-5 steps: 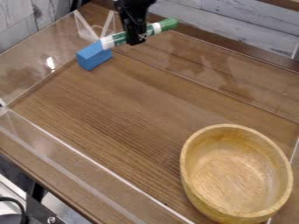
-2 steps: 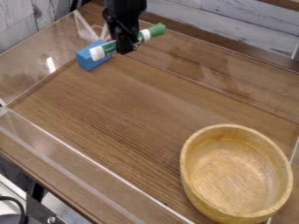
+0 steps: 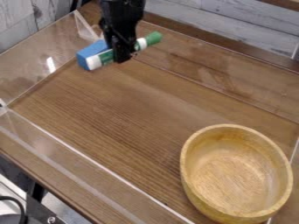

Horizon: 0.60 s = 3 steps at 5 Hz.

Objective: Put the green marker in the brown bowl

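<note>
Where table (image 3: 128, 114) edge lies nearest, bowl (image 3: 237, 171) sits bottom right, upright, hollow showing bare wood grain. Clear low wall (image 3: 35, 140) runs along left side. Wood-grain surface spans middle ground between bowl and arm, well apart. Far top left: gripper (image 3: 121, 54) pointing down, clenched on marker (image 3: 138, 44), held roughly level above table, one end projecting right of fingers. Blue block (image 3: 93, 58) just behind gripper on left; contact unclear.
</note>
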{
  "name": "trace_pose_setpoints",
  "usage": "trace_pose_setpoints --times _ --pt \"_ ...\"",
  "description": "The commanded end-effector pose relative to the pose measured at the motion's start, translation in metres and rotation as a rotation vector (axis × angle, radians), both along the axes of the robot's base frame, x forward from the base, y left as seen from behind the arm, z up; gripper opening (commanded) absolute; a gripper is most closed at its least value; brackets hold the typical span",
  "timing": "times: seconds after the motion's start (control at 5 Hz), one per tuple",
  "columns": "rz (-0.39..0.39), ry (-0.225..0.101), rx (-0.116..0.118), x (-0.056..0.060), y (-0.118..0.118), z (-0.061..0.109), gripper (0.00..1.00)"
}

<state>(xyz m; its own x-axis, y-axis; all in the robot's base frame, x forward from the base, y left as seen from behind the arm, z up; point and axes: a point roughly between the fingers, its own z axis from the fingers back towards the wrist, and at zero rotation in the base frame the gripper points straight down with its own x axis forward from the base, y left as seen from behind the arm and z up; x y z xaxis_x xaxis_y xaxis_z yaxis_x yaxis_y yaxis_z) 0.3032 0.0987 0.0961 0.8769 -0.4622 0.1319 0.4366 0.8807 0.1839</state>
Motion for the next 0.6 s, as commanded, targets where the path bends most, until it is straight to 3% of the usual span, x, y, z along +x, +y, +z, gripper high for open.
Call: trace_pose_setpoints --times 0.0,0.4 --pt "0.024 -0.079 0.030 0.0011 0.0037 0.0221 0.00" --pt "0.043 -0.080 0.023 -0.0030 0.0026 0.0196 0.00"
